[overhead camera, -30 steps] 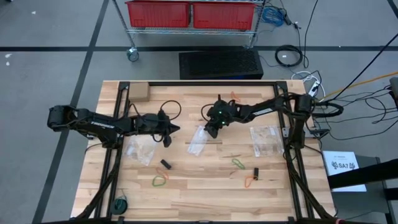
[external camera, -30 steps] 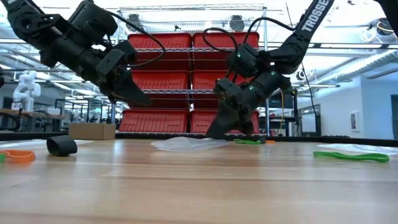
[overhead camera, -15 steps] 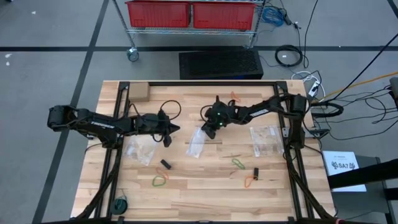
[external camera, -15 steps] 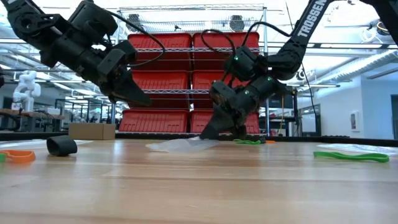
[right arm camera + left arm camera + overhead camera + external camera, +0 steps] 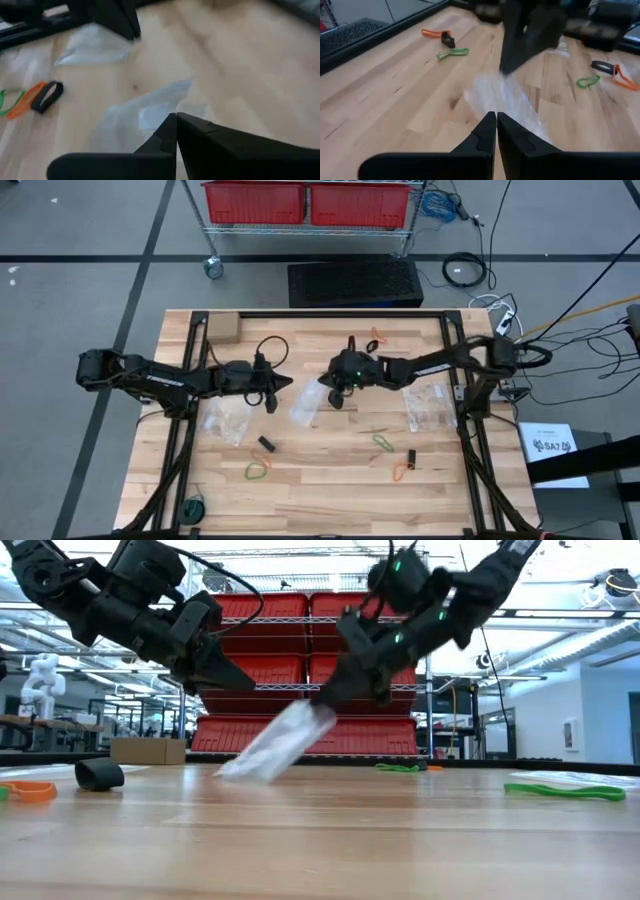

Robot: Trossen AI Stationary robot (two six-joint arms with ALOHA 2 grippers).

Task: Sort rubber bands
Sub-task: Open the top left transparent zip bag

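— Since a second ago, what is changing?
— Right hand [image 5: 325,705] is lifting the bag [image 5: 270,743] by one edge, clamped tight on it; its far end is dragging the tabletop [image 5: 330,480].
— And the left hand [image 5: 272,392]?
— Hovering beside, pinched closed, empty.
— Bands [image 5: 383,443]?
— Lying scattered at the front and back, a few near the right arm. Light, floppy; I'd pinch one strand.
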